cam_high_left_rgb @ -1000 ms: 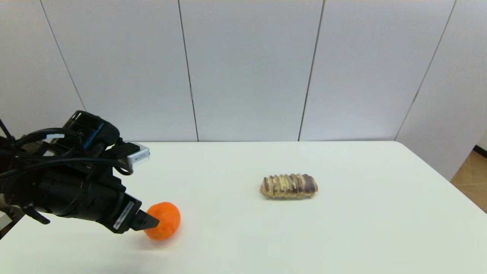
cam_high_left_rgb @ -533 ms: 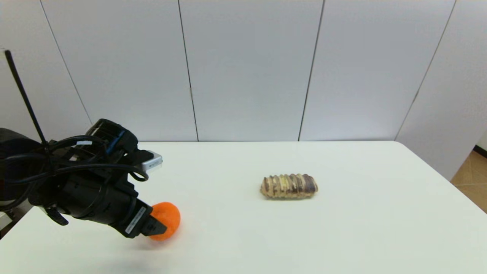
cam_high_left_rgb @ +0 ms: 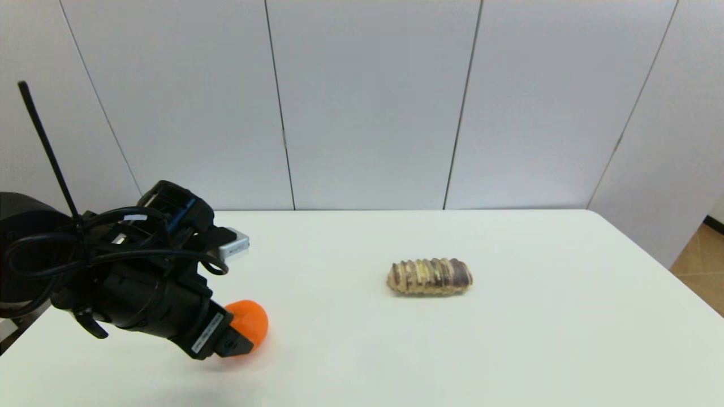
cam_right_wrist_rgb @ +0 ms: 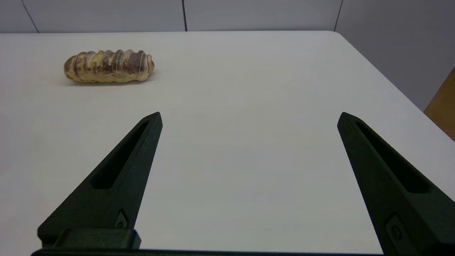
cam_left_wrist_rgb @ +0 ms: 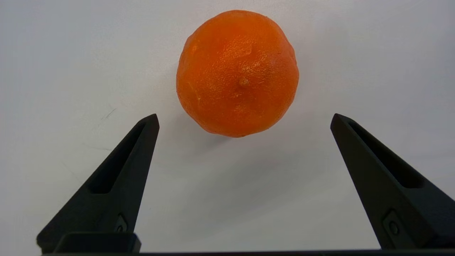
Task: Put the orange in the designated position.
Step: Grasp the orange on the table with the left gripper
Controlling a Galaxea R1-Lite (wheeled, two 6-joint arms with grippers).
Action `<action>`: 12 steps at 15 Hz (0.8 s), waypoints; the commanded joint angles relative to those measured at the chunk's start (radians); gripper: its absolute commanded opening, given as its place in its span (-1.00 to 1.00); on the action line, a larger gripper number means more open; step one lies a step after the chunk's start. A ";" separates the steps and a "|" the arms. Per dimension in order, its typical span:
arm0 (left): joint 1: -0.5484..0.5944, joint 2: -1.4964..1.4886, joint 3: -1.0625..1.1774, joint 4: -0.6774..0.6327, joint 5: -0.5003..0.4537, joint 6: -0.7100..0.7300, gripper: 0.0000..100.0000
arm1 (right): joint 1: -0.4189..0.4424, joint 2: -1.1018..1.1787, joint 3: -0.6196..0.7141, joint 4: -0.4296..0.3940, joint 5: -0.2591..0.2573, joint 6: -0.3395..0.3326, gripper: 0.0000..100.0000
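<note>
left pincer (cam_left_wrist_rgb: pixel 243 119) is spread wide, both fingers (cam_left_wrist_rgb: pixel 121 177) short of the orange (cam_left_wrist_rgb: pixel 237 73), nothing touching yet; the fruit sits just past the tips and roughly centred in the gap, maybe a touch toward one finger. in the head view the left pincer (cam_high_left_rgb: pixel 235 342) comes in low from the worktop's left edge and covers the near-left part of the orange (cam_high_left_rgb: pixel 249 325), which rests on the worktop (cam_high_left_rgb: pixel 509 350) near its front-left corner. step in hand looks like the approach before the grasp. to do it well: push forward along the current line until the fingers flank the widest part of the fruit, not the near curve, else closing will squirt it away. keep the tips just off the surface so they don't scrape or jam. close slowly and evenly; it's round and free to roll, so a finger landing first will nudge it sideways. re-centre a little before closing. skin looks dimpled and firm, grip should hold with moderate force. lift straight up before travelling. bread roll (cam_high_left_rgb: pixel 430 277) lies well apart toward the middle of the worktop, no clearance issue here. target patch isn't marked, can't tell where it is. right pincer (cam_right_wrist_rgb: pixel 249 119) is parked, spread, empty, facing the worktop's right side with the roll off ahead of it.
</note>
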 commanded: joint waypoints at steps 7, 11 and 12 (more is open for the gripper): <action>0.020 0.058 -0.002 0.009 -0.053 -0.003 1.00 | 0.000 0.001 0.000 0.000 0.000 0.000 1.00; 0.032 0.070 -0.003 0.008 0.015 -0.005 1.00 | 0.000 0.001 0.000 0.000 0.002 0.000 1.00; 0.032 0.079 -0.005 0.005 0.028 -0.005 1.00 | 0.000 0.001 0.000 0.000 0.000 0.000 1.00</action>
